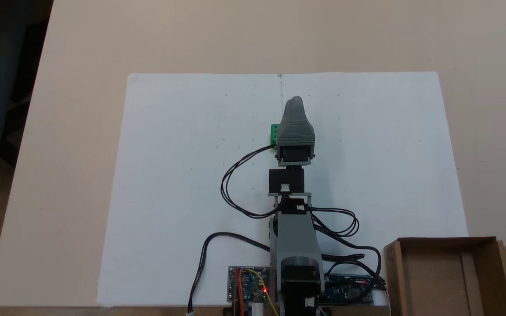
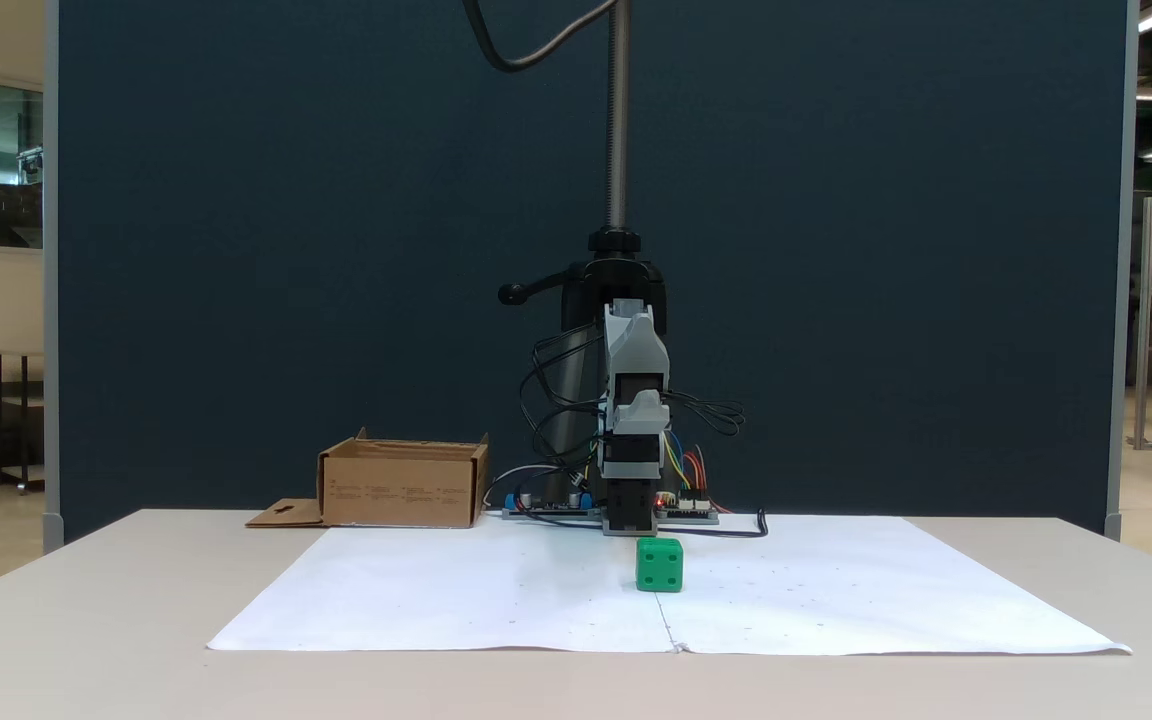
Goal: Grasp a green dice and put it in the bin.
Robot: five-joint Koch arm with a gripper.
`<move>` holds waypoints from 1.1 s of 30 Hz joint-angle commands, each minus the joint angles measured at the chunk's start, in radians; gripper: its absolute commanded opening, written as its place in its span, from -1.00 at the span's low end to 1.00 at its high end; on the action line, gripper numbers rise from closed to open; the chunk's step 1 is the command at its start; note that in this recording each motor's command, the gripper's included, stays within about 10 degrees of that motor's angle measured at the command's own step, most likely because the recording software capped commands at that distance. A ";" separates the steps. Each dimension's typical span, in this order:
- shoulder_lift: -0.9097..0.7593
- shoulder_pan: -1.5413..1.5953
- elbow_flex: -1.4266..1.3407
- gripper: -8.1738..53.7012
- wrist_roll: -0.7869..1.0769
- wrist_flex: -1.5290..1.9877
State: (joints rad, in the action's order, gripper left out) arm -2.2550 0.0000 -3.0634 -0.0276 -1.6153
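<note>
Approach step, no grasp yet. Green dice [image 2: 659, 565] sits on the white paper sheet [image 1: 169, 184] near its centre seam; in a fixed view from above it peeks out at 9 o'clock of the gripper [image 1: 296, 102], mostly hidden under the grey housing. In the front fixed view the dice rests free on the sheet, gripper [image 2: 633, 405] above and behind it, nothing held. The jaws stack one behind the other for both cameras, so I can't tell how far apart they are. Bin [image 1: 448, 276] is at 3 o'clock of the arm base in the top-down fixed view, well apart from the dice. My read on the next move: shift toward the dice, get the jaws around it, descend, close. Writing: faint print lines on the bin's front wall in the front view, too small to read; no brands legible.
</note>
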 commanded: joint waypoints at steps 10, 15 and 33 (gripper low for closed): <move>-0.109 -0.018 -0.066 0.66 0.081 0.345; -0.109 -0.018 -0.066 0.66 0.081 0.345; -0.109 -0.011 -0.066 0.62 0.084 0.345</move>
State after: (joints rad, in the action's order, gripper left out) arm -2.2550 0.0000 -3.0649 -0.0077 -1.2456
